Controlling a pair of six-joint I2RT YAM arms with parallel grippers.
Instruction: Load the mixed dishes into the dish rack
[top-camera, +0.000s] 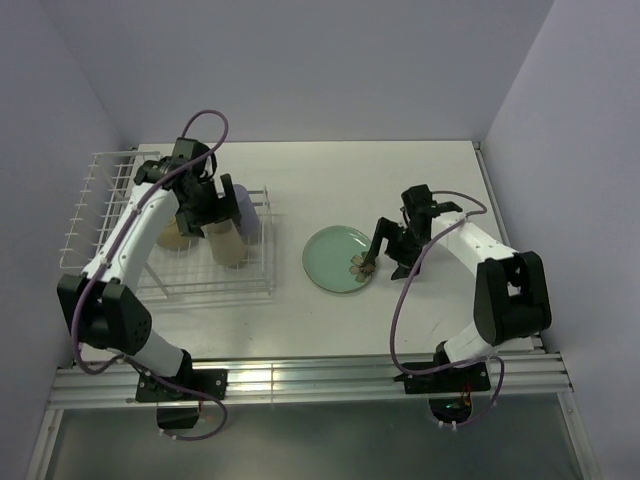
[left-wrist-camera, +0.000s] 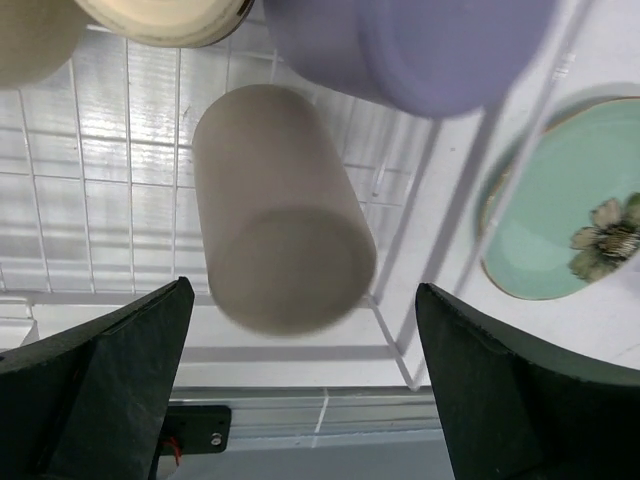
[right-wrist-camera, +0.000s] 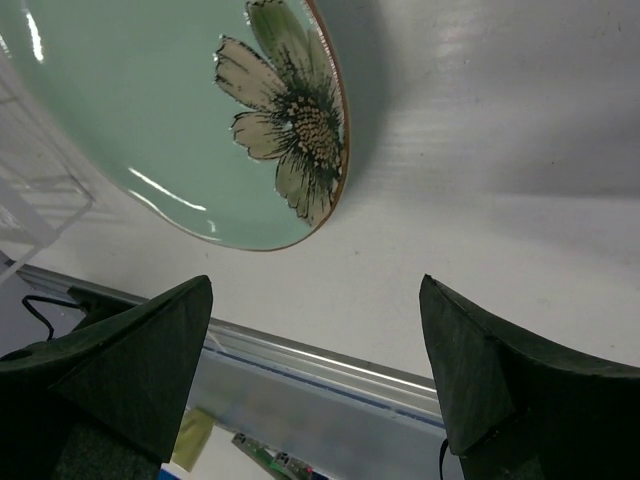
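plate (top-camera: 338, 259) lies flat on the tabletop (top-camera: 420, 180), between the rack (top-camera: 100, 190) and the right gripper (top-camera: 386, 266), which hangs released just off its right rim, by the flower. left gripper (top-camera: 205, 208) hovers spread and holding nothing over the tumbler (left-wrist-camera: 280, 210) in the rack.

The plate (top-camera: 338, 258) sat on open table (top-camera: 430, 180), a bare gap between it and the rack (top-camera: 95, 215), whose right part was crowded by a tumbler (left-wrist-camera: 280, 215) and cup (left-wrist-camera: 420, 50).

plate (top-camera: 330, 255) pale green, flower | cup (left-wrist-camera: 430, 50) lavender | tumbler (left-wrist-camera: 280, 210) beige | bowl (left-wrist-camera: 165, 20) seemingly cream
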